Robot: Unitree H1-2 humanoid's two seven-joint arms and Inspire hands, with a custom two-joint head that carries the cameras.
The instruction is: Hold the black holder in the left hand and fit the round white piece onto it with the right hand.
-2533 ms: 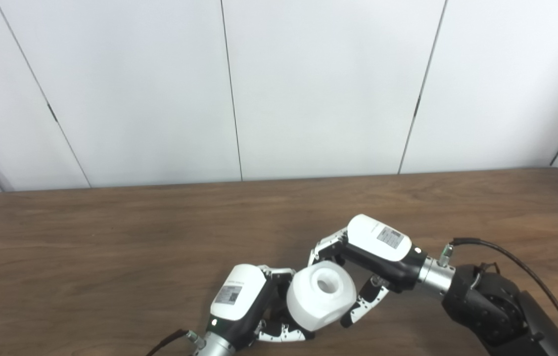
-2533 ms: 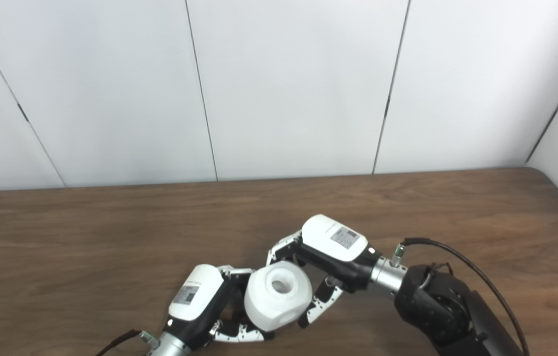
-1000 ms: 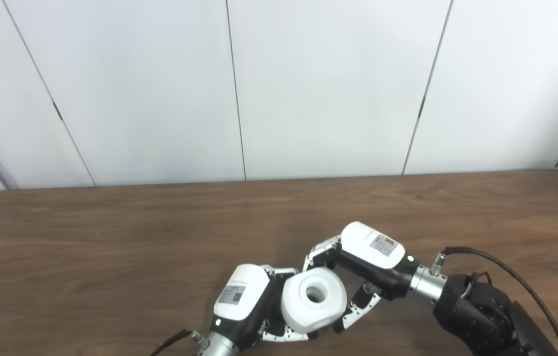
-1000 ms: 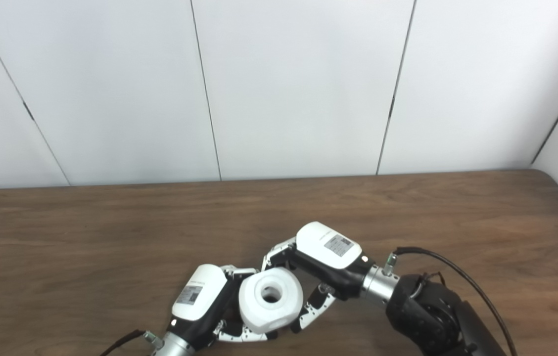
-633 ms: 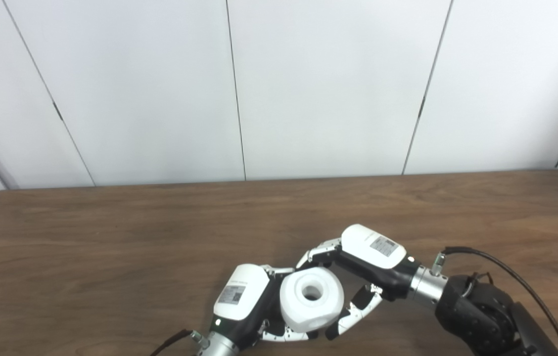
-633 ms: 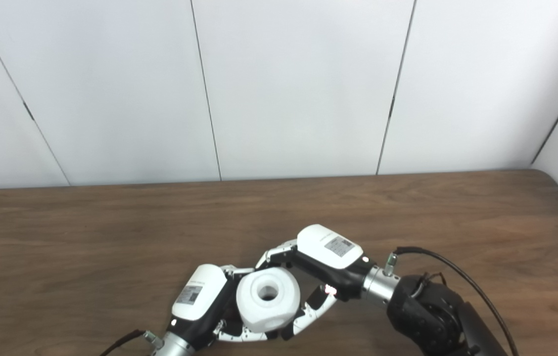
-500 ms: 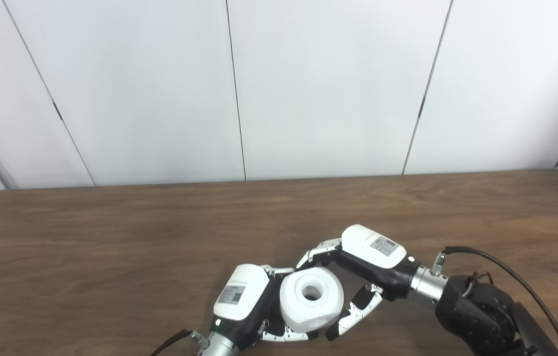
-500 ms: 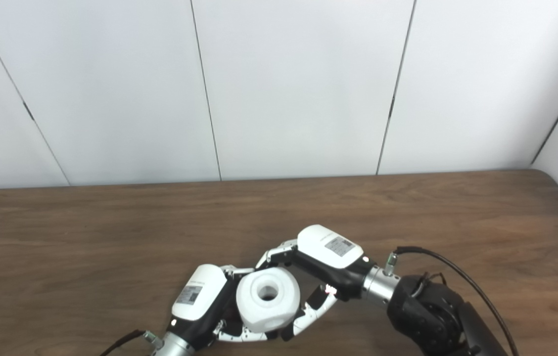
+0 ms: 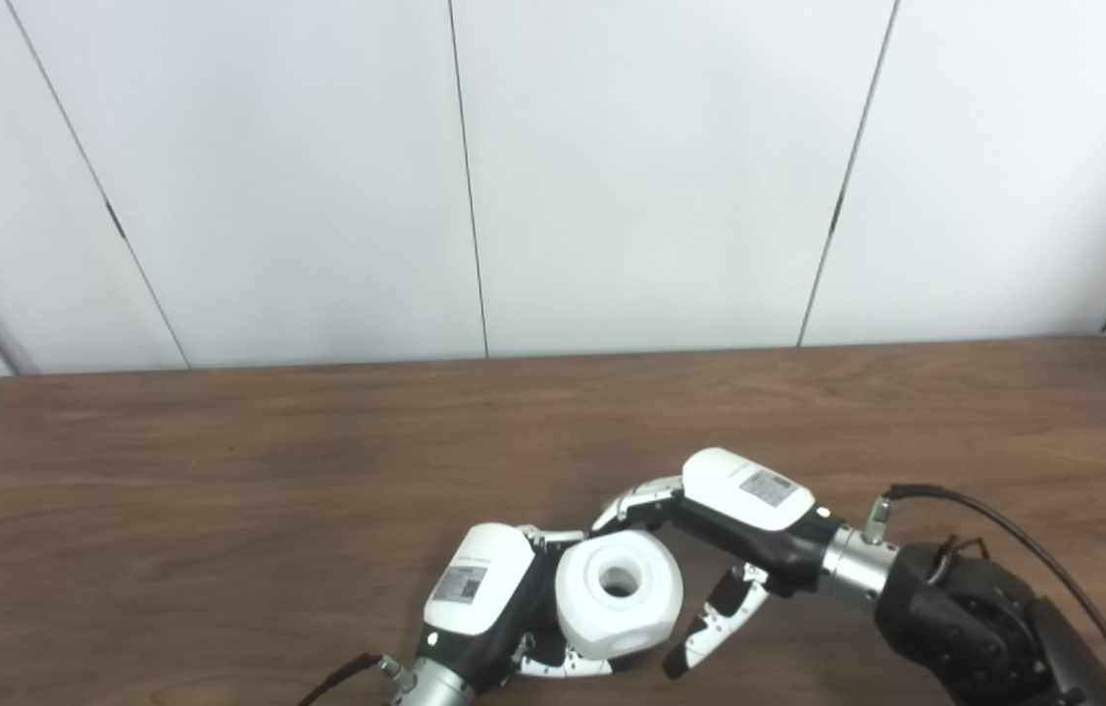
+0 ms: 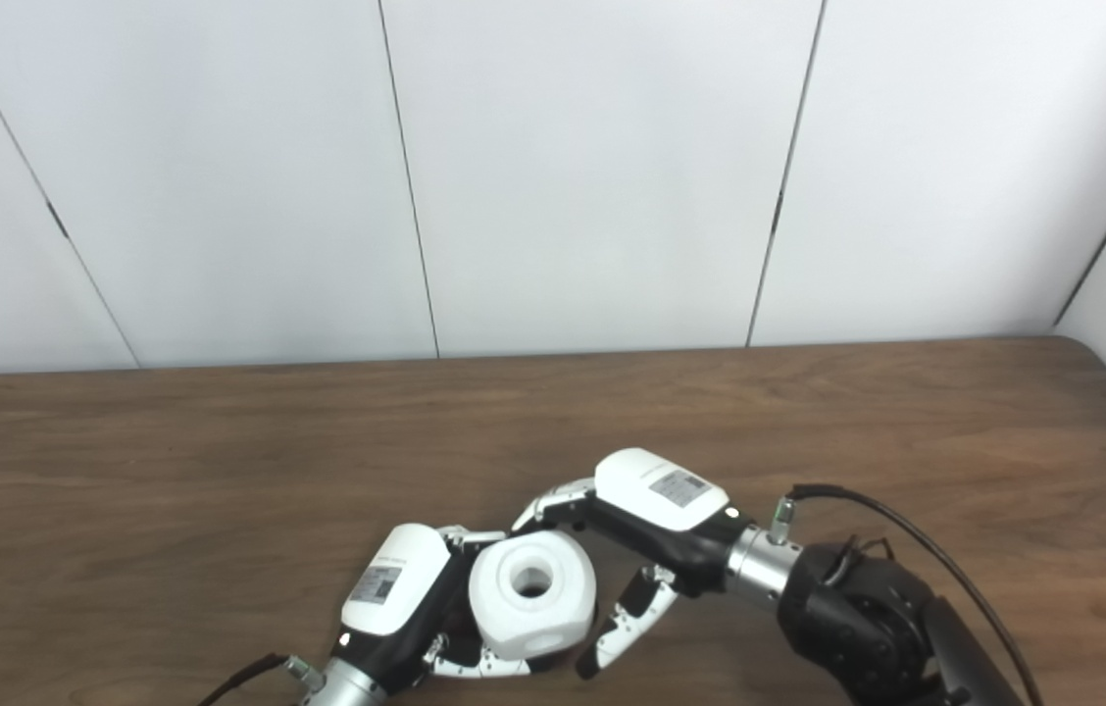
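Left eye view: the white piece (image 9: pixel 618 592) sits low over the surface (image 9: pixel 220 510), right beside the left hand (image 9: pixel 486 603), which curls under it. The holder is hidden.

Right eye view: the right hand (image 10: pixel 627 549) is part open, holding nothing, fingers (image 10: pixel 624 622) just beside the piece. Best to pull away slowly and not bump it.

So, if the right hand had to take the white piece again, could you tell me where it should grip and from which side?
Grip the white piece by its rounded outer wall, coming from its right, bare side. The left hand already wraps its left and underside, and the top face has a central hole that should probably stay uncovered. The right hand sits just right of it, fingers spread, so closing across the wall looks easiest.
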